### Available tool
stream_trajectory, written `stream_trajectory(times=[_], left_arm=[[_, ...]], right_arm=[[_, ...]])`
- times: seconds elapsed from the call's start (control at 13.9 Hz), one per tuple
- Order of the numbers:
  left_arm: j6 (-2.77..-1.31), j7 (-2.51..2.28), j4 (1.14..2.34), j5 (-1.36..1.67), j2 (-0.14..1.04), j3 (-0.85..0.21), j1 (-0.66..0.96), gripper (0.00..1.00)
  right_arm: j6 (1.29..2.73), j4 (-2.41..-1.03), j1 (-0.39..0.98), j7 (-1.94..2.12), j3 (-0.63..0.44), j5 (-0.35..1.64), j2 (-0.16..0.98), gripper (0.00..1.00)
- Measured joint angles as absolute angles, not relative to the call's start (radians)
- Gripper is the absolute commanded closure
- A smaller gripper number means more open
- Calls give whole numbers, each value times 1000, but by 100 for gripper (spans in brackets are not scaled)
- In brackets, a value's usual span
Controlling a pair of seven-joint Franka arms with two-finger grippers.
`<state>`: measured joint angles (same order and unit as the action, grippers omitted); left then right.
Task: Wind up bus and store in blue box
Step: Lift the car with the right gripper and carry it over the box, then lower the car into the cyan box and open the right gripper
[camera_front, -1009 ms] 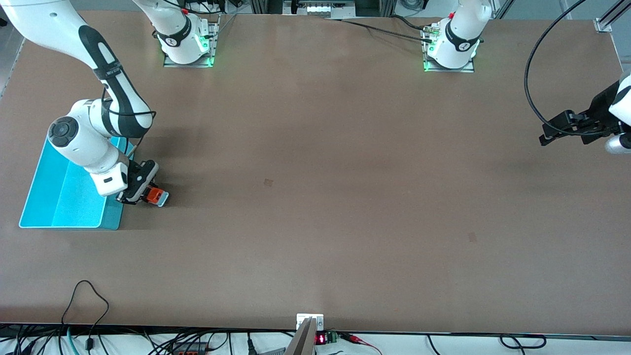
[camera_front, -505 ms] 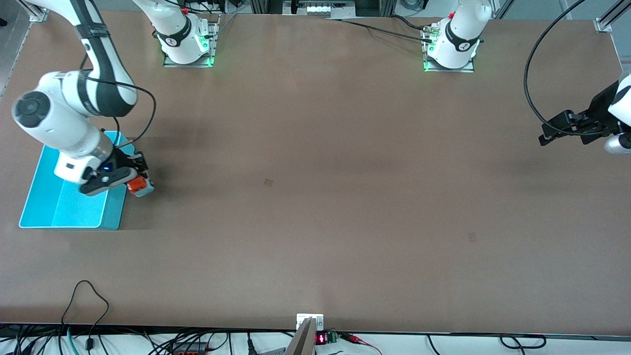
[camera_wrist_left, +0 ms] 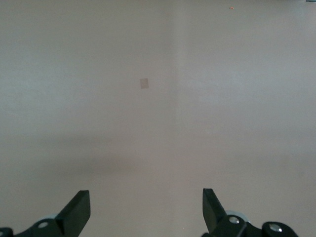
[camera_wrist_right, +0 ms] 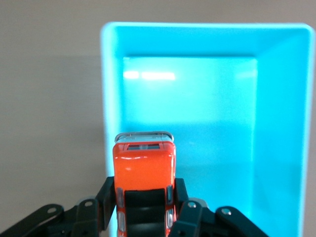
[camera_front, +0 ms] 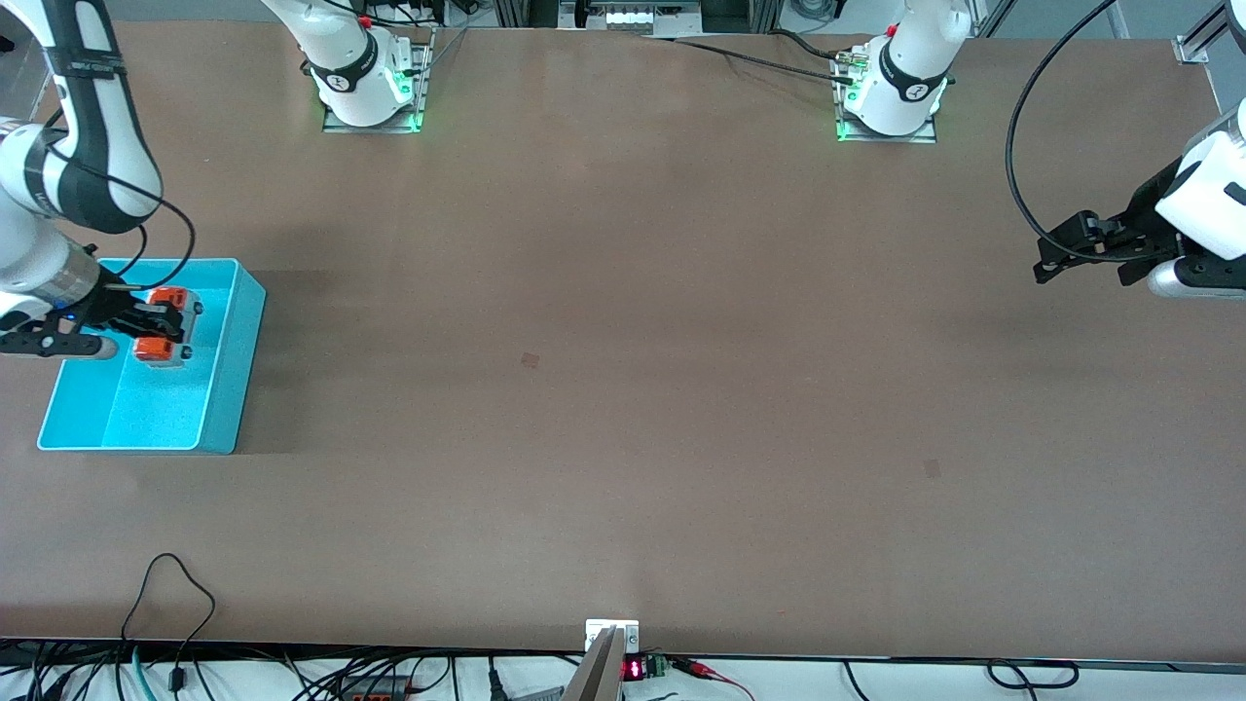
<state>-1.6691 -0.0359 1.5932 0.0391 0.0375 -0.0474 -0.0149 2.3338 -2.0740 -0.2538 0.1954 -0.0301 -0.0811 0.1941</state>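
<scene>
My right gripper (camera_front: 156, 323) is shut on the orange-red toy bus (camera_front: 163, 326) and holds it in the air over the blue box (camera_front: 226, 389), which stands at the right arm's end of the table. In the right wrist view the bus (camera_wrist_right: 144, 168) sits between my fingers (camera_wrist_right: 109, 193), over the box's inside, and the box's bare cyan floor (camera_wrist_right: 212, 143) shows below it. My left gripper (camera_front: 1056, 255) is open and empty, in the air over the left arm's end of the table; its fingertips (camera_wrist_left: 79, 207) frame bare tabletop.
A small dark mark (camera_front: 530, 360) lies near the table's middle and another (camera_front: 933, 468) toward the left arm's end. Cables (camera_front: 175, 584) hang along the table's edge nearest the front camera.
My right gripper has carried the bus from beside the box's wall up and over the box. My left gripper has shifted slightly toward the table's middle.
</scene>
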Motion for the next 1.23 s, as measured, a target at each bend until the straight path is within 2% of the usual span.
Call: stream_trajectory(times=[0.5, 0.94, 1.01, 1.15, 1.23], left_arm=[[-1669, -36, 1593, 39, 36, -48, -15, 0], [-1669, -36, 1593, 39, 36, -50, -15, 0], [-1669, -36, 1593, 39, 36, -50, -15, 0], [-1670, -36, 1593, 39, 36, -50, -15, 0], [-1670, -36, 1593, 39, 36, -50, -15, 0]], right_arm=[[2360, -2046, -275, 217, -80, -82, 327, 100], [2447, -2043, -314, 272, -94, -82, 429, 98], [2454, -2042, -319, 279, -94, -82, 437, 93], [2458, -2042, -323, 282, -95, -82, 442, 63], [2458, -2041, -323, 283, -94, -82, 442, 56]])
